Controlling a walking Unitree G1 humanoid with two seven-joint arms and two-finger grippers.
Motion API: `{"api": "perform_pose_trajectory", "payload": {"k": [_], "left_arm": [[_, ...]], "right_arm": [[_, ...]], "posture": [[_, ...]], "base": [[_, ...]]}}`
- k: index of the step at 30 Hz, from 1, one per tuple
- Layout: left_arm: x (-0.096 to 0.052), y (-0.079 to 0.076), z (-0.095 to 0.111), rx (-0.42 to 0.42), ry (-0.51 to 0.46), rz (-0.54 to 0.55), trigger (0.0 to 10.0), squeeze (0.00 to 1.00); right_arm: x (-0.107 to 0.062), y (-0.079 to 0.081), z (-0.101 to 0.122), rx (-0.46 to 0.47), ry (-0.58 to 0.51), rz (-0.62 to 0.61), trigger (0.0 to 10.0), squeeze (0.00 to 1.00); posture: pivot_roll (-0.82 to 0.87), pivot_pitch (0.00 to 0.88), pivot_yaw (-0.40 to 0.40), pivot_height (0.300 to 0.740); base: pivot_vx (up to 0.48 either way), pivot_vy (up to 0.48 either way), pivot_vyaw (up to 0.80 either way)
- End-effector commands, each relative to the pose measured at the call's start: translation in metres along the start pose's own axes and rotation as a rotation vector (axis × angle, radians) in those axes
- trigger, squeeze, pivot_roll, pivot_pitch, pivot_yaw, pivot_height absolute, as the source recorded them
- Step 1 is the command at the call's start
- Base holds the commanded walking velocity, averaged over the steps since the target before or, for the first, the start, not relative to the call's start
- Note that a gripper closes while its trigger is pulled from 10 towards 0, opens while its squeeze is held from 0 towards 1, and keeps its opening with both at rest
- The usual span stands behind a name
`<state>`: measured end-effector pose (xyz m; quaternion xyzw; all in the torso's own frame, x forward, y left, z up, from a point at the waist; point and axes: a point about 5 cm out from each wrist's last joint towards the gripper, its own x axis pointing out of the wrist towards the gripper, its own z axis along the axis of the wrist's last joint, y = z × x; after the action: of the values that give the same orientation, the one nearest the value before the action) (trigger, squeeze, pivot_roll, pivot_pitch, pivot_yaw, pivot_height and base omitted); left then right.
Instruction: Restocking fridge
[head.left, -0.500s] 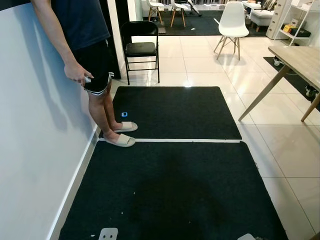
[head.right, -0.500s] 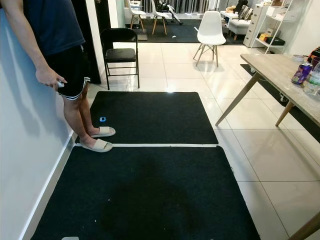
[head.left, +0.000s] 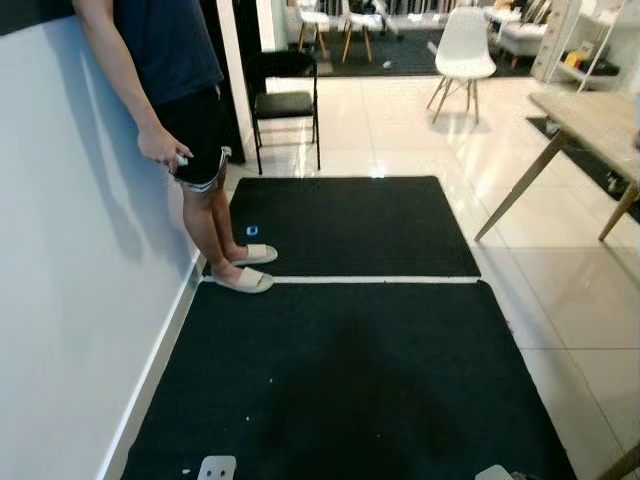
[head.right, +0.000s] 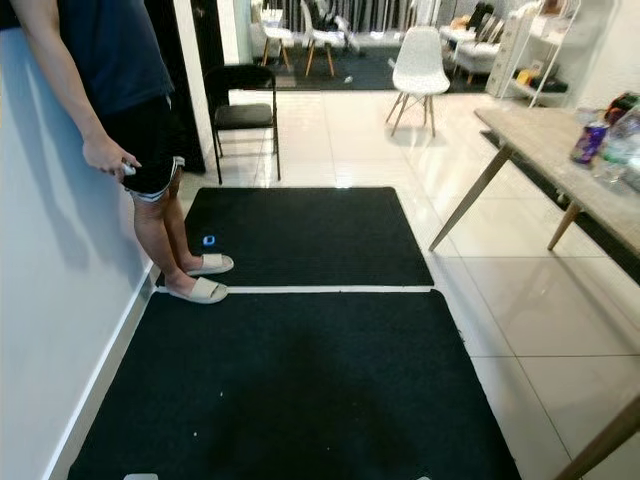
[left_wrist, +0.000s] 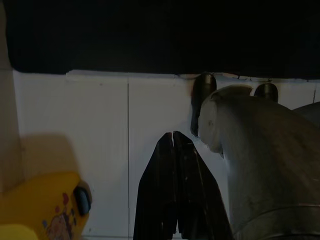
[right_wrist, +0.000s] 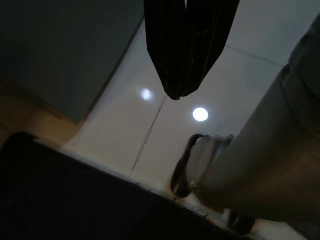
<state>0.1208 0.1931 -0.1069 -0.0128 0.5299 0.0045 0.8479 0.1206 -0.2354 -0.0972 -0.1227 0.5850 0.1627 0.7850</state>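
Restocking ground lies open — two black mats (head.left: 350, 370) between wall (head.left: 70, 300) and table (head.right: 560, 150) — while both idle grippers, left gripper (left_wrist: 173, 137) and right gripper (right_wrist: 175, 95), hang pinched together over tile.

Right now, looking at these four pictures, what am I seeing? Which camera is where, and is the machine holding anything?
This is a walking humanoid robot with two arms, each ending in a two-fingered black tool. The two wide pictures come from its head, looking forward and down. They show two black mats on a tiled floor, a person in slippers leaning against the white wall on its left, a black folding chair, a white chair and a wooden table on its right with a can on it.

The two darker pictures come from the wrists. The left tool and right tool both hang with fingers together, holding nothing. Something yellow sits near the left one; I cannot tell what.
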Motion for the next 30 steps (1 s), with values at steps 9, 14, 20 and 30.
{"api": "perform_pose_trajectory", "payload": {"k": [9, 14, 20, 30], "left_arm": [[-0.0019, -0.0040, -0.0162, 0.006, 0.058, -0.006, 10.0, 0.00], [-0.0021, -0.0027, -0.0159, 0.000, 0.054, -0.001, 10.0, 0.00], [-0.0020, -0.0020, -0.0149, 0.011, 0.050, -0.001, 10.0, 0.00], [-0.0011, -0.0018, -0.0091, 0.018, 0.033, -0.006, 10.0, 0.00]], "right_arm": [[-0.0006, -0.0028, 0.0039, 0.000, -0.013, -0.006, 10.0, 0.00], [-0.0002, -0.0018, 0.0050, -0.002, -0.017, -0.002, 10.0, 0.00], [-0.0002, -0.0013, 0.0042, -0.005, -0.018, 0.001, 10.0, 0.00], [-0.0005, -0.0005, 0.0037, -0.018, -0.020, 0.024, 10.0, 0.00]], "posture": [[-0.11, 0.000, -0.026, 0.740], [-0.11, 0.000, -0.026, 0.740], [-0.11, 0.000, -0.024, 0.740], [-0.11, 0.000, -0.024, 0.740]], "base": [[-0.297, 0.000, 0.00], [0.000, 0.000, 0.00], [0.000, 0.000, 0.00], [0.000, 0.000, 0.11]]}}
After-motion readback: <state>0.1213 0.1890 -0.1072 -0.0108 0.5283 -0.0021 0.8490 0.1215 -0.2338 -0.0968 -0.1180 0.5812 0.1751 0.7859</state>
